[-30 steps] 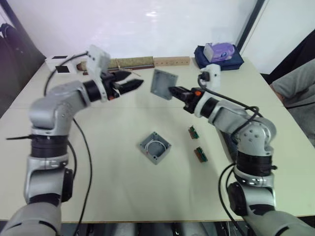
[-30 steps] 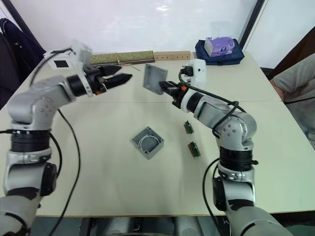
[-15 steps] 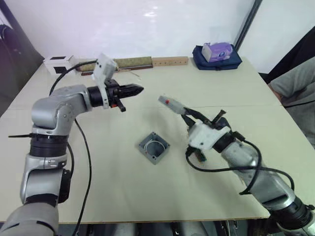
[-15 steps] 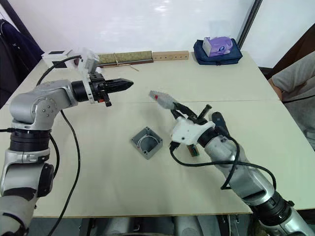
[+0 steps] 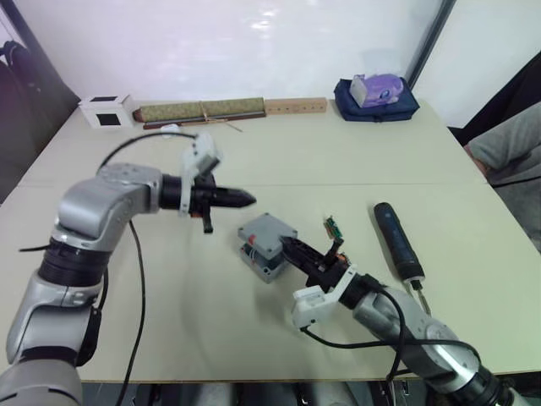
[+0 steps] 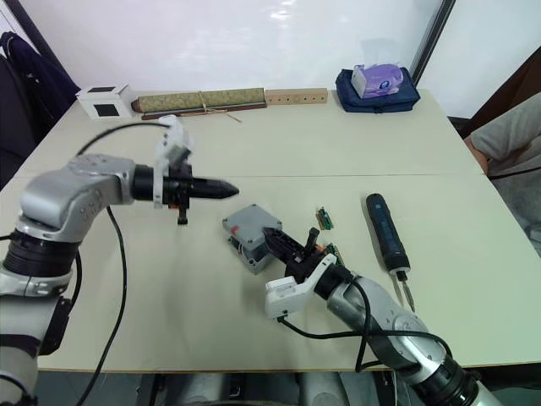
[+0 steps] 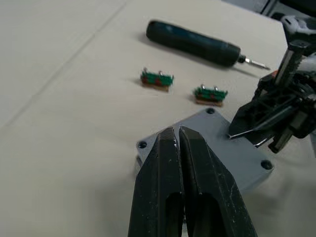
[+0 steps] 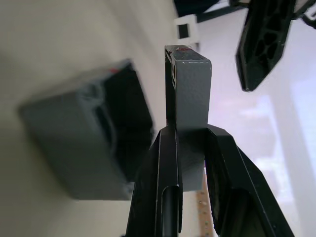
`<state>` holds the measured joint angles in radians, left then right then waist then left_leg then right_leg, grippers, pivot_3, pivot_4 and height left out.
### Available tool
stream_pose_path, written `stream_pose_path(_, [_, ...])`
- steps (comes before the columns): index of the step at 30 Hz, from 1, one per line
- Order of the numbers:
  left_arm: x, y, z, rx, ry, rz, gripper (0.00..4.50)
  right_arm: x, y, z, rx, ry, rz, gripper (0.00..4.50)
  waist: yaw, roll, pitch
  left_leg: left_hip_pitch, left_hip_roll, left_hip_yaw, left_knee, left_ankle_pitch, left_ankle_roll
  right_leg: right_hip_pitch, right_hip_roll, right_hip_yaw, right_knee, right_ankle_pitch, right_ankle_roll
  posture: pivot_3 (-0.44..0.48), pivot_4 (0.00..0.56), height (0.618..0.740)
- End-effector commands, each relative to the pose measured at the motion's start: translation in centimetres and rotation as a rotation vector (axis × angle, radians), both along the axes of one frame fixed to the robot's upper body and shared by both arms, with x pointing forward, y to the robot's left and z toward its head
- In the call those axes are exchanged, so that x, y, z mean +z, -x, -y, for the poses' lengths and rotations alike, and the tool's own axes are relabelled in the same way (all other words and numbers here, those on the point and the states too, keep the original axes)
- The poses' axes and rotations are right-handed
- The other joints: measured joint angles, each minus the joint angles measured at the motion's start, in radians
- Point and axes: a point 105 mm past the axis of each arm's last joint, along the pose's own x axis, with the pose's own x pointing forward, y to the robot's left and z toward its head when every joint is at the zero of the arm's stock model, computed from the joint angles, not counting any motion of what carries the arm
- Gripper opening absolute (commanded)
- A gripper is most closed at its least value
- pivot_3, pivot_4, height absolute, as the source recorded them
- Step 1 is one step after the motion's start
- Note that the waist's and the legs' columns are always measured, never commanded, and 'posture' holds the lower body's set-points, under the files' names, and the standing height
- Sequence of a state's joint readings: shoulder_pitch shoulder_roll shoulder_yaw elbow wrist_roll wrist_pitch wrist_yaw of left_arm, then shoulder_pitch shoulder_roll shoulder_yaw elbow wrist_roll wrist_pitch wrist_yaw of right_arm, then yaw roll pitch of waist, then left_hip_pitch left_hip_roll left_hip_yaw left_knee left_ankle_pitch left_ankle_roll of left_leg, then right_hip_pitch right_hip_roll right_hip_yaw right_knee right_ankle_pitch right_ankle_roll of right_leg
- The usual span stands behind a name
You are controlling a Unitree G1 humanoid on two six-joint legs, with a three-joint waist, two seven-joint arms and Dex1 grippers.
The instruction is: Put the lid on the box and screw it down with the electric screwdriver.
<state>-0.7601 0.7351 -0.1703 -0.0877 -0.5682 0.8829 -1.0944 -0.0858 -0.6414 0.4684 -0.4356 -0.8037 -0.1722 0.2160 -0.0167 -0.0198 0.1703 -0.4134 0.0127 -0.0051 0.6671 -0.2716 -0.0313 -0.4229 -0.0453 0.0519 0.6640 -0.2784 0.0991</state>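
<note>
Mid-frame, right gripper (image 5: 292,248) pinches the lid (image 5: 269,231) over the box (image 5: 259,256) to seat it; left gripper (image 5: 245,200) hovers closed, empty; screwdriver (image 5: 397,240) waits right.

Lid (image 5: 270,231) lowered onto box (image 5: 257,256), seemingly unseated.

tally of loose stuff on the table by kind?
Grey lid: 1
Grey box: 1
Electric screwdriver: 1
Green strips: 2
White box: 1
Long bars: 2
Blue bag: 1
Total: 9
</note>
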Motion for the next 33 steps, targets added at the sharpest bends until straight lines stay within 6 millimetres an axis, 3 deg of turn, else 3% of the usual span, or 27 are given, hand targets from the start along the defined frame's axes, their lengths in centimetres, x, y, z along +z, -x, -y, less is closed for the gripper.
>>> stream_pose_path(1, [0.2, 0.1, -0.2, -0.011, -0.024, 0.040, 0.10, 0.8, 0.1, -0.5, 0.017, 0.000, 0.031, 0.14, 0.000, 0.000, 0.000, 0.001, 0.000, 0.000, 0.000, 0.000, 0.000, 0.000, 0.000, 0.000, 0.000, 0.000, 0.000, 0.000, 0.150, 0.740])
stream_pose_path(13, [-0.6, 0.5, 0.3, -0.019, -0.033, 0.024, 0.10, 0.1, -0.7, 0.6, -0.003, 0.061, 0.063, 0.14, 0.000, 0.000, 0.000, 0.002, 0.000, 0.000, 0.000, 0.000, 0.000, 0.002, 0.000, 0.000, 0.000, 0.000, 0.000, 0.000, 0.150, 0.740])
stream_pose_path(20, [-1.0, 0.6, 0.6, -0.017, -0.027, 0.016, 0.10, -1.0, -0.6, 0.1, 0.006, 0.066, 0.022, 0.14, 0.000, 0.000, 0.000, 0.004, 0.000, 0.000, 0.000, 0.000, 0.000, 0.004, 0.000, 0.000, 0.000, 0.000, 0.000, 0.000, 0.150, 0.740])
stream_pose_path(33, [-5.2, 0.6, 0.8, -0.081, -0.220, 0.064, 0.10, -3.0, 0.1, -0.4, 0.008, 0.105, -0.042, 0.14, 0.001, 0.000, -0.001, 0.009, 0.000, 0.000, 0.000, 0.000, 0.000, 0.011, 0.000, -0.001, -0.001, 0.000, -0.001, 0.000, 0.150, 0.740])
